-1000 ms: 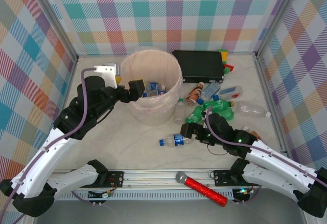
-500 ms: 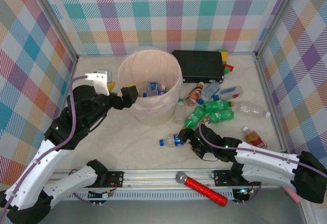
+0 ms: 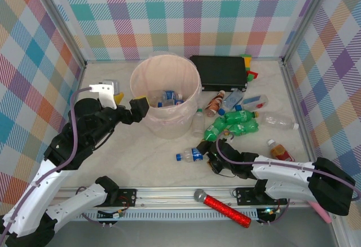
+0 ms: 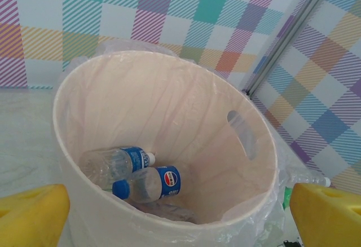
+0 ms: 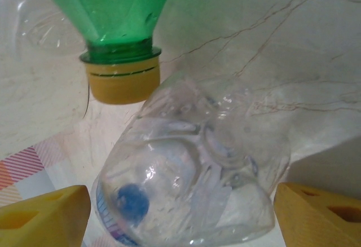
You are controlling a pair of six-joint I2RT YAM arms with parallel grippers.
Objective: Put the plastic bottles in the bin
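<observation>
Front rail: a red mic (image 3: 221, 207) lies along it.

Right pincer (image 3: 210, 158): low over the bench (image 3: 141, 157), jaws apart. Its yellow fingers (image 5: 45, 213) stand either side of the base of a clear bottle (image 3: 190, 156). No squeeze on the bottle can be seen. The bottle lies on its side, blue cap pointing left.

Just beyond it lies a green bottle (image 5: 113, 10), its yellow cap towards the pincer. Whether the two bottles touch cannot be told.

To the right, near the side wall, lies a small orange-labelled bottle (image 3: 280, 151).

Further back is a loose cluster on the bench: two more green ones (image 3: 242, 117), several clear ones (image 3: 276, 123) and a brown bottle (image 3: 214, 103).

Bin (image 3: 169, 126): upright at mid bench, left of the cluster. Two blue-labelled bottles (image 4: 148, 182) lie at its bottom.

Left pincer (image 3: 138, 105): level with the bin's left rim, outside it, jaws fully apart, holding nothing.

Back wall: a black box (image 3: 219, 72) sits behind and right of the bin.
</observation>
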